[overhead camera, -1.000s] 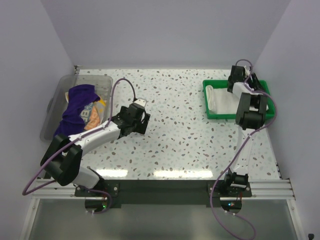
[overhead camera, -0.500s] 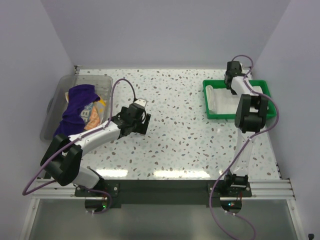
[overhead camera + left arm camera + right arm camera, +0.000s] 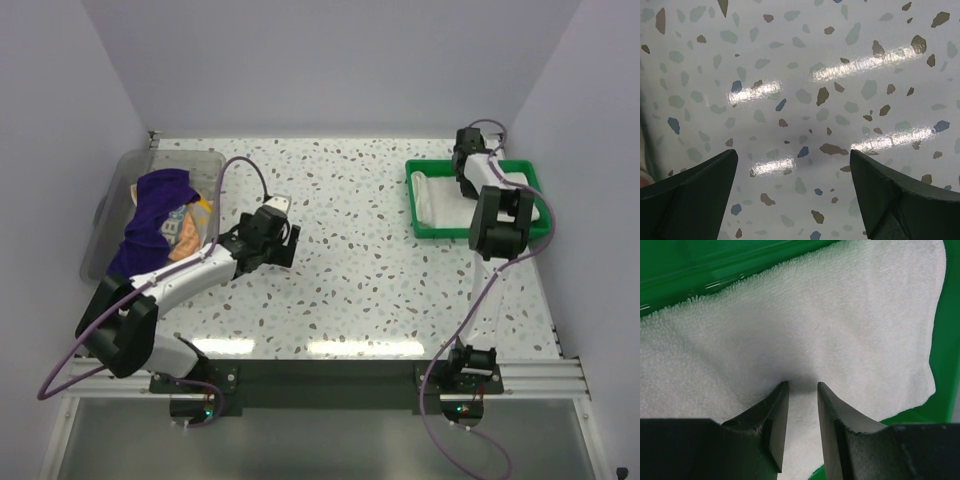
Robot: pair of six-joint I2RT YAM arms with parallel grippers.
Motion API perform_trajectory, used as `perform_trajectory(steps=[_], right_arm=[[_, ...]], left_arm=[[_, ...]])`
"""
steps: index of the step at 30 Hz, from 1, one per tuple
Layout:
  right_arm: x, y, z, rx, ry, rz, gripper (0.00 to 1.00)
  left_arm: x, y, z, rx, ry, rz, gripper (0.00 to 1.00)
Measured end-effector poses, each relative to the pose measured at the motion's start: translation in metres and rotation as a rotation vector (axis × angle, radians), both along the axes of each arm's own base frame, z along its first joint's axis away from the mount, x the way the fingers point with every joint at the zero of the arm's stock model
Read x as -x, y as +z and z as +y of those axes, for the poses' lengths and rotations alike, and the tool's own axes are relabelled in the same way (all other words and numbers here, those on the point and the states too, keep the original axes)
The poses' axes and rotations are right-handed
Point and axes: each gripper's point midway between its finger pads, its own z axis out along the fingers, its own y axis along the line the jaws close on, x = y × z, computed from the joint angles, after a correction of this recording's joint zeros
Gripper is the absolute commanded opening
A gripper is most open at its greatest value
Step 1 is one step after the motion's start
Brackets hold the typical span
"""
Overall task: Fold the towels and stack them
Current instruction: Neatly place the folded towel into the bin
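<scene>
A white towel (image 3: 840,315) lies flat in the green tray (image 3: 413,178) at the back right, also visible as the white towel (image 3: 440,200) from above. My right gripper (image 3: 803,385) points down onto it near the tray's far edge, its narrow jaws pressed onto the cloth and partly open; from above that right gripper (image 3: 468,160) stands over the tray's back rim. A deep purple towel (image 3: 155,210) and a pale lettered towel (image 3: 188,230) lie heaped in the clear bin at the left. My left gripper (image 3: 792,157) hangs wide open over bare tabletop, right of the bin.
The clear plastic bin (image 3: 105,215) sits at the table's left edge, against the left wall. The green tray's wall (image 3: 690,270) runs just beyond the white towel. Speckled tabletop (image 3: 370,260) stretches between the two arms.
The right gripper came down and a little to the left and narrowed its jaws onto the white towel. The left arm barely shifted.
</scene>
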Motion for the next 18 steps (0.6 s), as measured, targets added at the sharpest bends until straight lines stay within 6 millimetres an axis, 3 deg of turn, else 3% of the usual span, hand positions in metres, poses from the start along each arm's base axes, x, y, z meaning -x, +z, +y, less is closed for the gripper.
perform_trajectory(steps=[6,10,15,18], right_arm=[[0.002,-0.001,-0.009,-0.035,-0.029,-0.011,0.36],[0.003,0.003,-0.001,-0.105,-0.022,-0.042,0.37],[0.003,0.033,0.031,-0.269,0.012,-0.155,0.38],[-0.007,0.059,0.055,-0.361,0.050,-0.251,0.31]], left_arm=[[0.002,0.003,0.001,0.015,0.011,-0.003,1.00],[0.003,0.004,0.000,0.020,0.011,-0.005,1.00],[0.003,0.005,-0.001,0.033,0.012,-0.003,1.00],[0.003,0.005,-0.002,0.040,0.015,-0.003,1.00]])
